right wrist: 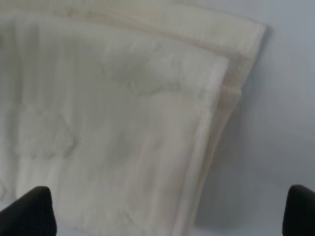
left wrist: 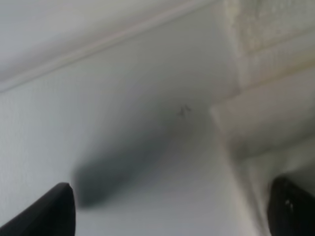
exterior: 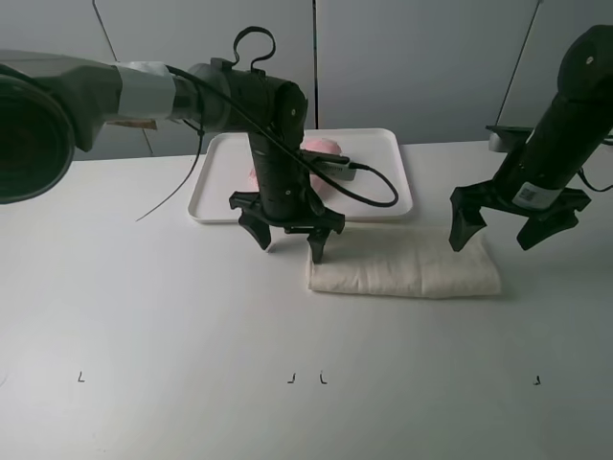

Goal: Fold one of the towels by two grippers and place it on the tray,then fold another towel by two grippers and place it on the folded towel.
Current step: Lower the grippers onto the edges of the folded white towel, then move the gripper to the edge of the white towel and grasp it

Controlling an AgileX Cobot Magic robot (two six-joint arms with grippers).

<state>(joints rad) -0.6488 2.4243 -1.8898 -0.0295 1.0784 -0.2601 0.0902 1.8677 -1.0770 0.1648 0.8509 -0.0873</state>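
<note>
First half of the job looks done: the pink towel [exterior: 324, 147] lies on the white tray [exterior: 213, 187], which sits toward the far edge of the table [exterior: 144, 316], about midway along it. The left arm hides most of the towel, so how neatly it is folded I cannot say.

Second half is underway. The cream towel [exterior: 407, 269] lies as a long folded strip in the middle of the table, just in front of the tray's right part, and the right wrist view shows stacked layers at its end. I'd judge that perhaps one more fold remains, then the lift onto the pink towel.

Now the pincers, left to right. The left gripper [exterior: 287, 233] hangs with its jaws spread wide and nothing between them. One prong sits at the strip's left end, near the far corner, and whether it touches the cloth I cannot tell. The left wrist view shows that towel corner beside one fingertip, with bare table between the tips.

The right gripper [exterior: 500, 228] is spread just as wide and empty, poised over the strip's right end. The right wrist view looks straight down on the terry.
</note>
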